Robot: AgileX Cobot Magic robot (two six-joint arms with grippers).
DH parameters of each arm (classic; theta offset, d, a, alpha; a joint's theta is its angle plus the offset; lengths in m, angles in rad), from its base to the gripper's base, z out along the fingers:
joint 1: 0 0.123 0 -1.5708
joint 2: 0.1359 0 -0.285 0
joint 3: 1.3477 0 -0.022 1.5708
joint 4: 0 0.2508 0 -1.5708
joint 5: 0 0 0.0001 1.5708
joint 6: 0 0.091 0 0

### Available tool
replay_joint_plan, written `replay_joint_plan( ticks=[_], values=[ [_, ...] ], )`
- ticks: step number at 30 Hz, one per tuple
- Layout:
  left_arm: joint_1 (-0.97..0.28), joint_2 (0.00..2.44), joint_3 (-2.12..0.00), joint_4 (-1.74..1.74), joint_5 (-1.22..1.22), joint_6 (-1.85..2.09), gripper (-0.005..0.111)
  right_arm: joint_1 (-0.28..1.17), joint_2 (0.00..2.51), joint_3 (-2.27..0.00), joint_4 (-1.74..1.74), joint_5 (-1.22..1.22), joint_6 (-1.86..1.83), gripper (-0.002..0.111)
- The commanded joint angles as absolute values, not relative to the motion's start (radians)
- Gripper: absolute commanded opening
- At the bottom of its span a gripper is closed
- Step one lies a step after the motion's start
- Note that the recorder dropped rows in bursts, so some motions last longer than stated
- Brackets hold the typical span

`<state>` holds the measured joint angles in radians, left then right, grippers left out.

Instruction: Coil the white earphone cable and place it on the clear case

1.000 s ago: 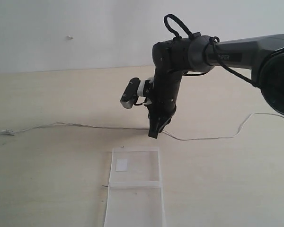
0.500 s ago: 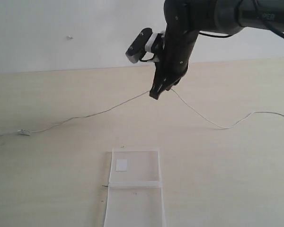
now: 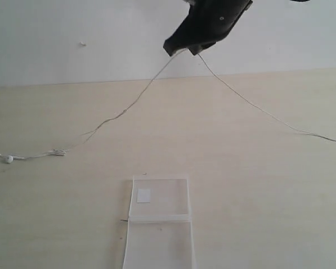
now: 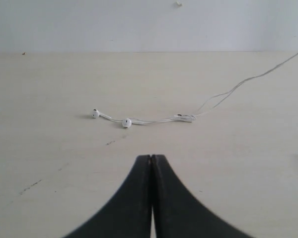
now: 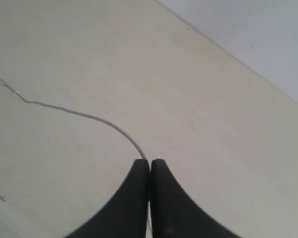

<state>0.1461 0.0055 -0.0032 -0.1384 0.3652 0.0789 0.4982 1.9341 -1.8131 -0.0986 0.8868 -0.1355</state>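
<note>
right end effector (image 3: 181, 51): pinching white earphone cable (image 3: 122, 113), high above desk (image 3: 269, 196)
left end effector (image 4: 151, 159): pressed together
clear case (image 3: 162, 235): on desk, apart from cable

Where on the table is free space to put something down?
Free: the table right of the clear case, and left of it, nearer than the earbuds. Crowded: beyond the case, where the white earphone cable slopes down both ways from the right gripper.

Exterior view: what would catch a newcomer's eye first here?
The right gripper, high at the top of the view, pinches the white earphone cable, which hangs from it in two long slanting strands down to the table. Its earbuds lie at far left, and the clear case lies flat and bare at bottom centre.
</note>
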Motion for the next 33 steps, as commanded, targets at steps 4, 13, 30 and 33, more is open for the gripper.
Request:
replay_joint_plan(
  ticks=[4,13,30,33],
  values=[
    [0.138,0.0,0.0,-0.138,0.356,0.079,0.0,0.495,1.829,-1.799,0.026,0.815,-0.136,0.0],
    [0.138,0.0,0.0,-0.138,0.356,0.079,0.0,0.495,1.666,-1.598,0.089,0.552,-0.131,0.0],
    [0.138,0.0,0.0,-0.138,0.356,0.079,0.0,0.488,1.413,-1.433,0.091,0.287,-0.12,0.0],
    [0.138,0.0,0.0,-0.138,0.356,0.079,0.0,0.488,1.41,-1.433,0.091,0.278,-0.122,0.0]
  ],
)
